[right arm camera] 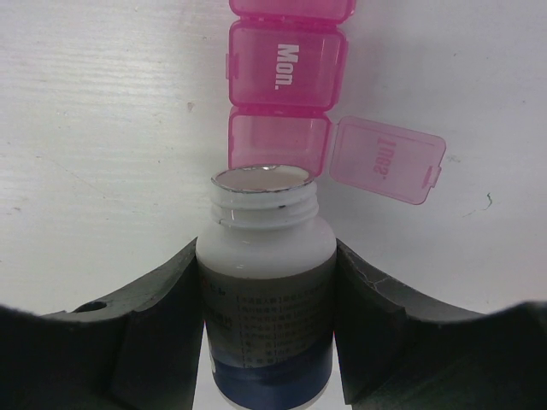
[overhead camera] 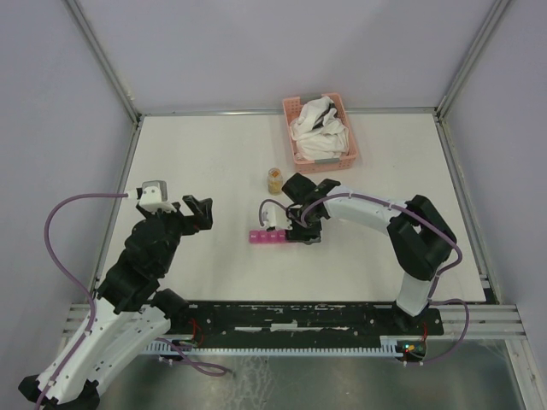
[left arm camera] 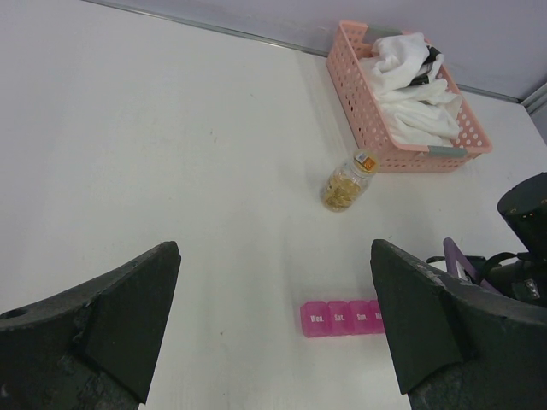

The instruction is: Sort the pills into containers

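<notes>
The magenta pill-box strip (overhead camera: 272, 237) lies at the table's middle. In the right wrist view its compartment (right arm camera: 278, 143) beside "Mon." stands open, lid (right arm camera: 389, 158) flipped to the right. My right gripper (right arm camera: 265, 249) is shut on a white bottle (right arm camera: 265, 273) with no cap, whose mouth points at that open compartment from just short of it. What is inside the bottle is hidden. From above, the right gripper (overhead camera: 295, 224) sits at the strip's right end. My left gripper (left arm camera: 273, 248) hangs open and holds nothing, left of the strip (left arm camera: 338, 318). A small clear bottle of yellow pills (left arm camera: 346, 184) stands behind the strip.
A pink lattice basket (overhead camera: 301, 154) with white cloths sits at the back right, past the clear pill bottle (overhead camera: 274, 179). The right arm (left arm camera: 521, 231) fills the right edge of the left wrist view. Metal frame rails run along the table's back and sides.
</notes>
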